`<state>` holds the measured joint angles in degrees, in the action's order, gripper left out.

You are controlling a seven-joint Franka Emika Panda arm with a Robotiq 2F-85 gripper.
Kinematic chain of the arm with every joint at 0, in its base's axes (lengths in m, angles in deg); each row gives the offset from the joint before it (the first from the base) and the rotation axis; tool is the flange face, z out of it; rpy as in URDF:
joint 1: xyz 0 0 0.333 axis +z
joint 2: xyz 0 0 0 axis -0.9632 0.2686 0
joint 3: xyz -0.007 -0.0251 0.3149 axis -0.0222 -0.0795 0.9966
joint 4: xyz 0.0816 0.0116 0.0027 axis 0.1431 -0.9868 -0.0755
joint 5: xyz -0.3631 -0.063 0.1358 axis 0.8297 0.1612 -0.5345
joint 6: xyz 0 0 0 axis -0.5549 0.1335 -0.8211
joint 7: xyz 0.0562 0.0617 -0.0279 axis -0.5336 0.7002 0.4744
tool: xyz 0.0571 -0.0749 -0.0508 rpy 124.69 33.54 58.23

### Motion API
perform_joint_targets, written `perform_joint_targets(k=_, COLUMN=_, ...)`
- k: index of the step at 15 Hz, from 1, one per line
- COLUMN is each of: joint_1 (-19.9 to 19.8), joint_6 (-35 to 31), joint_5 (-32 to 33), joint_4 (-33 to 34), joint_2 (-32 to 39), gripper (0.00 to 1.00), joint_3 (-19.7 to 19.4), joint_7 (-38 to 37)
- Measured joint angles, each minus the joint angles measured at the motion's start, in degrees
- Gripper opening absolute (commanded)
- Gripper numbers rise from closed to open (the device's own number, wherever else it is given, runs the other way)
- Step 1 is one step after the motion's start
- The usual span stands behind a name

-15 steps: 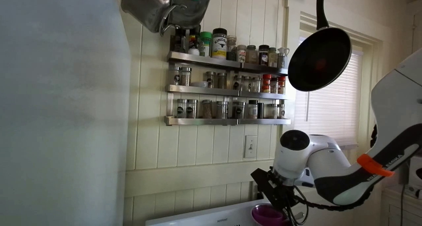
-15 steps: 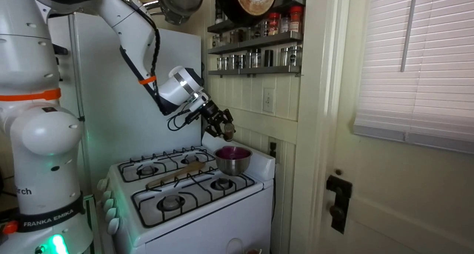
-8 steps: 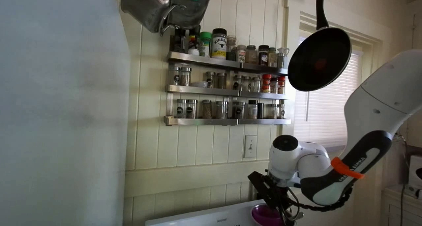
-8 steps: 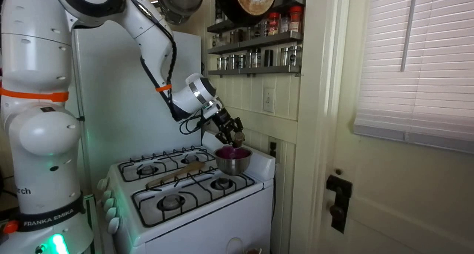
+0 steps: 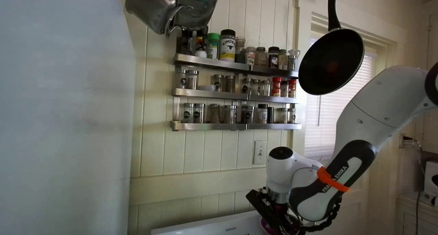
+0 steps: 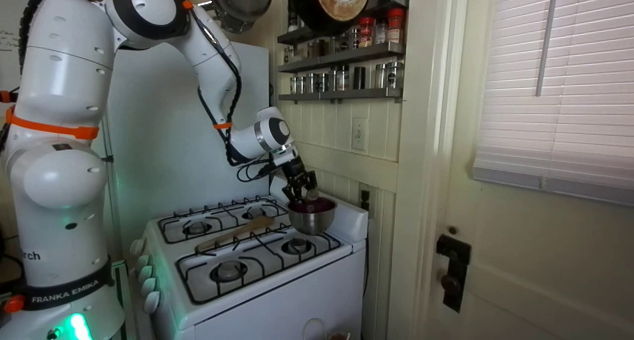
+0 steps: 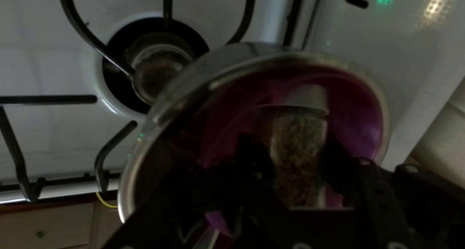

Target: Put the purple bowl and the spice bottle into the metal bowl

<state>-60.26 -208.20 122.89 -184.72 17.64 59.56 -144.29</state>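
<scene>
Between the stove's back burners sits the metal bowl (image 6: pixel 311 223), with the purple bowl (image 7: pixel 363 123) resting inside it. The spice bottle (image 7: pixel 299 151), clear glass with green-brown herbs and a pale lid, is pinched from both sides by my gripper (image 7: pixel 292 158). In an exterior view the gripper (image 6: pixel 303 195) points steeply down, with the bottle (image 6: pixel 312 195) at the bowl's mouth. Seen from the wrist, the bottle lies over the purple interior; whether it touches the purple bowl I cannot tell. Another exterior view shows only a sliver of the purple bowl (image 5: pixel 266 225) behind the gripper.
The stove's raised back panel (image 6: pixel 349 223) stands close behind the bowl. A wooden spoon (image 6: pixel 237 232) lies across the grates to its side. Spice shelves (image 5: pixel 239 126) line the wall above, and a black frying pan (image 5: pixel 331 62) hangs high up.
The arm has come down, bringing the held bottle from above the bowls to the metal bowl's mouth. The gripper has tilted more steeply downward. The bowls have not moved.
</scene>
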Motion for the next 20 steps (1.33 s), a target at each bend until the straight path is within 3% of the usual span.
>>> perform_joint_targets(k=1, joint_1=-0.51, joint_6=0.84, joint_5=-1.61, joint_4=0.04, joint_2=0.17, gripper=0.76, joint_3=1.13, joint_7=1.01)
perform_joint_targets(k=3, joint_1=-1.41, joint_6=1.96, joint_5=-4.53, joint_4=0.08, joint_2=0.23, gripper=0.80, joint_3=2.39, joint_7=2.93)
perform_joint_targets(k=6, joint_1=-2.18, joint_6=2.57, joint_5=-6.59, joint_4=0.33, joint_2=0.06, gripper=0.99, joint_3=2.72, joint_7=3.88)
perform_joint_targets(k=10, joint_1=-2.31, joint_6=2.62, joint_5=-5.81, joint_4=0.63, joint_2=-1.76, gripper=1.00, joint_3=2.58, joint_7=3.53)
perform_joint_targets(k=13, joint_1=-1.72, joint_6=2.62, joint_5=-1.74, joint_4=0.59, joint_2=-5.05, gripper=1.00, joint_3=3.37, joint_7=1.04)
perform_joint_targets(k=16, joint_1=-1.58, joint_6=2.62, joint_5=-0.75, joint_4=0.01, joint_2=-7.05, gripper=1.00, joint_3=6.53, joint_7=1.08)
perform_joint_targets(k=20, joint_1=-1.11, joint_6=3.33, joint_5=-2.05, joint_4=-2.46, joint_2=-7.21, gripper=1.00, joint_3=12.16, joint_7=8.61)
